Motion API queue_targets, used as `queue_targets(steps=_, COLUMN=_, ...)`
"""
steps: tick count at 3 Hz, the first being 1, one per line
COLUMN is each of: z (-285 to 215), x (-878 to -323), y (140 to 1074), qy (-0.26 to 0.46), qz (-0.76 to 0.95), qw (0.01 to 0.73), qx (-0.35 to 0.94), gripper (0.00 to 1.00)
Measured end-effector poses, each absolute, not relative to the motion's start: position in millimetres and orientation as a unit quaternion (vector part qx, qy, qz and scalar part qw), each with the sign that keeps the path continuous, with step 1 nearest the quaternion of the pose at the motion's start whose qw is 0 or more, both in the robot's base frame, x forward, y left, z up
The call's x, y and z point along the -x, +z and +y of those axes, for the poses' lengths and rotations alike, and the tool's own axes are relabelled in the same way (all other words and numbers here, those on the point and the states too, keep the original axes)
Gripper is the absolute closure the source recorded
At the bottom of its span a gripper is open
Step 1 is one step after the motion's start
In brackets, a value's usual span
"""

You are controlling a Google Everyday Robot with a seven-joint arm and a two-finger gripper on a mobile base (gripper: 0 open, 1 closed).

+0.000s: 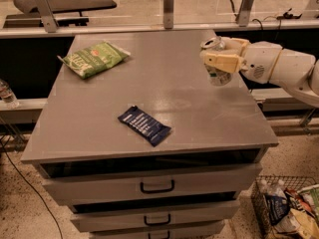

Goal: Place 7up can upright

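The robot's gripper (223, 59) reached in from the right with its two cream fingers pinched across the middle of the 7up can (218, 76), holding it over the rear right part of the grey cabinet top (164, 83). The can stood nearly vertical, its silver pull-tab end uppermost and leaning a little to the left. Whether its base touched the surface could not be told.

To finish well, the arm would likely need to square the can to vertical, make sure the base sat flat, and part the fingers only then, drawing back sideways so as not to tip it. The spot lay close to the right edge, so a placement slightly inward looked safer.

Nothing lay directly beneath the can. A green snack bag (93, 59) rested well apart at the rear left, and a dark blue wrapper (144, 125) lay near the front centre. A wire basket (286, 208) of packets stood on the floor beside the drawers (157, 185).
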State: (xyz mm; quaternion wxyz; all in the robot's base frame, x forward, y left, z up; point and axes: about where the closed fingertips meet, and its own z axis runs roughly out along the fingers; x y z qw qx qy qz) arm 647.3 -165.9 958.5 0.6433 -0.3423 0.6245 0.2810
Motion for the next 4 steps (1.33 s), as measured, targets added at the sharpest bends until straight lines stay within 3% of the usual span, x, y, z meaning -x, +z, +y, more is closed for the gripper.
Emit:
queue_targets(steps=2, z=-189.4, x=-648.1, y=934.9, qy=0.321, qz=0.604, qw=0.649, qx=0.334, gripper=1.0)
queue_targets(steps=3, z=-194.1, x=-648.7, y=916.2, qy=0.346, qz=0.601, qw=0.652, qx=0.306, gripper=0.84)
queue_targets(steps=4, z=-192.9, x=-648.8, y=907.8, qy=0.353, qz=0.598, qw=0.653, qx=0.302, gripper=0.61)
